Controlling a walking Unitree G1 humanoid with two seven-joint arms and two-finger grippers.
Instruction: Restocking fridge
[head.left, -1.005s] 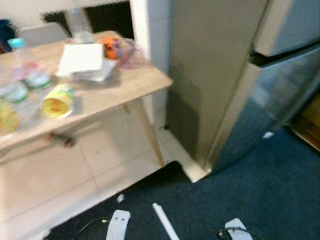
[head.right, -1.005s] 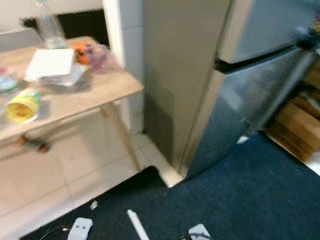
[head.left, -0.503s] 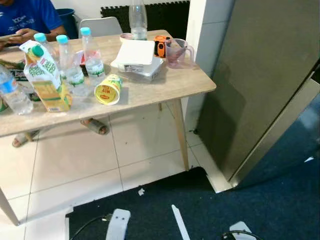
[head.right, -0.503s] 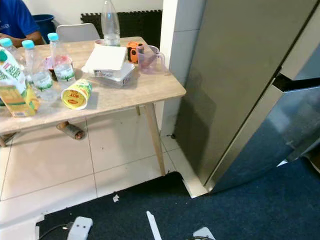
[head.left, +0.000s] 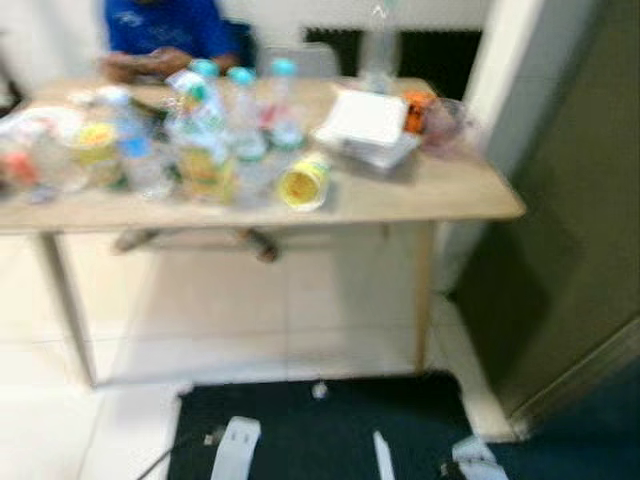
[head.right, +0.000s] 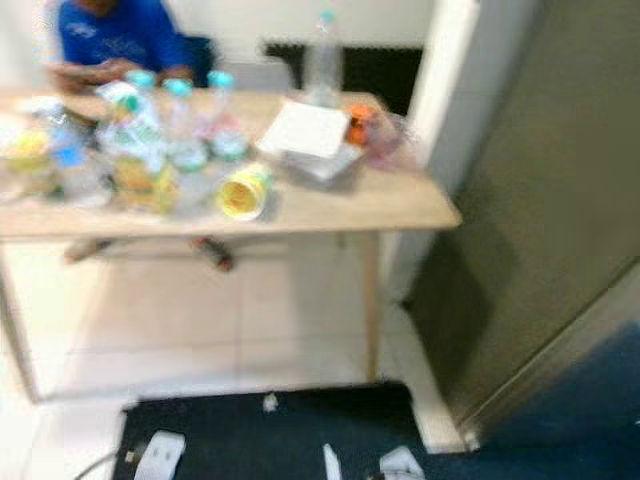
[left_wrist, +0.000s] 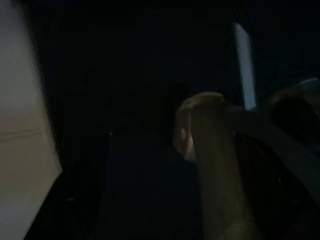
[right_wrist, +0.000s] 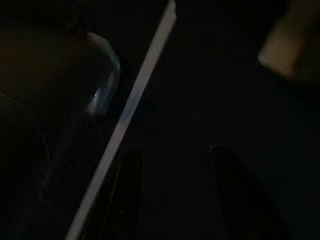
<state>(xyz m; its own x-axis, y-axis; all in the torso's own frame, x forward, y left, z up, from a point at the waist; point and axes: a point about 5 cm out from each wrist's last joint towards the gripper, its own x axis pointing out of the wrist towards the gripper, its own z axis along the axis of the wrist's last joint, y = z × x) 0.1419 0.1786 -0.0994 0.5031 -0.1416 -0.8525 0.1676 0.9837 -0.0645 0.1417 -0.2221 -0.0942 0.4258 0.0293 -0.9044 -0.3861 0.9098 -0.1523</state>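
The head views are blurred, but the main things can be made out. A light wooden desk (head.left: 420, 195) stands on a pale tiled floor (head.left: 300, 320), and on it there is a group of water bottles with turquoise caps (head.left: 262, 115) near the middle. Just beside them stands a yellow and green carton (head.left: 200, 150). A yellow cup (head.left: 303, 182) lies on its side in front of the bottles, with its closed lid turned toward the camera. More to the right lies a flat white box (head.left: 368, 125), and beyond it there is an orange thing (head.left: 414, 110) next to a pinkish clear jug (head.left: 447, 120). A tall clear bottle (head.right: 322, 60) stands at the far edge of the desk. Behind the desk sits a person in a blue shirt (head.left: 165, 25). On the right side rises the grey side wall of the fridge (head.right: 520, 200), well apart from the bottles. A dark blue mat (head.left: 320, 430) lies on the floor at the near edge. The right gripper (right_wrist: 175, 195) hangs in the dark over the mat, and its two black fingers (right_wrist: 127, 195) stand apart with nothing between them. For the left gripper I cannot tell the state, because the left wrist view is too dark.
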